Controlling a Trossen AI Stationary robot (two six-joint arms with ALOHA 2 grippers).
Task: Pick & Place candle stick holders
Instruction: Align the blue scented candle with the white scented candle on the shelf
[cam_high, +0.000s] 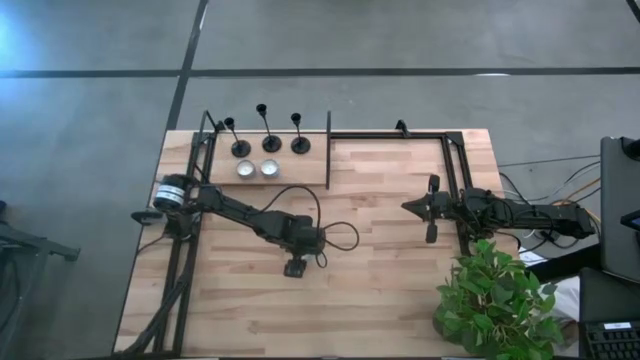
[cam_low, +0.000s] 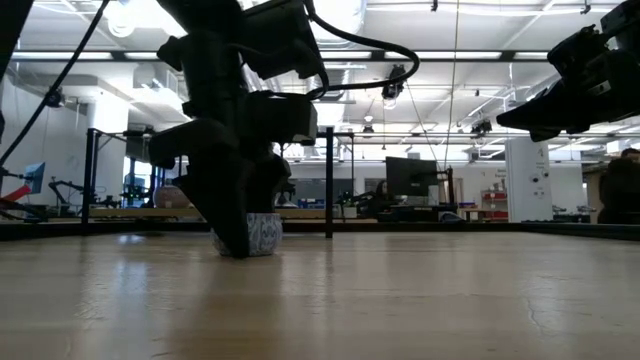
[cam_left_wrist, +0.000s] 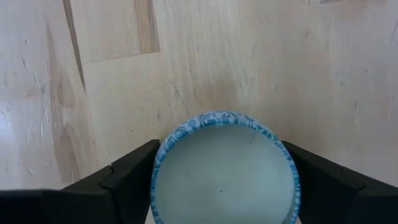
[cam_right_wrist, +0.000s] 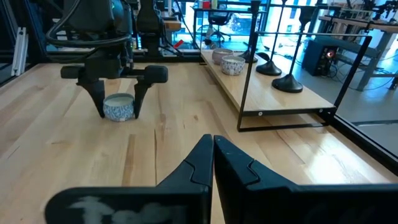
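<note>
Pincers: left pincer (cam_right_wrist: 119, 93) is closed on a blue-rimmed tealight (cam_left_wrist: 224, 171) on the counter (cam_high: 380, 240), gripping it. Holders (cam_high: 270, 140) are sitting on the back shelf (cam_high: 300, 170), untouched. Right pincer (cam_right_wrist: 213, 155) is waiting shut. Risk: grabbing the wrong item; an off-centre squeeze could skid it.

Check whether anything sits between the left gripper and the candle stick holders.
Yes. The left gripper grips a blue-patterned cup on the table, and two tealight discs stand on the shelf in front of the three candle stick holders, on the gripper's side.
</note>
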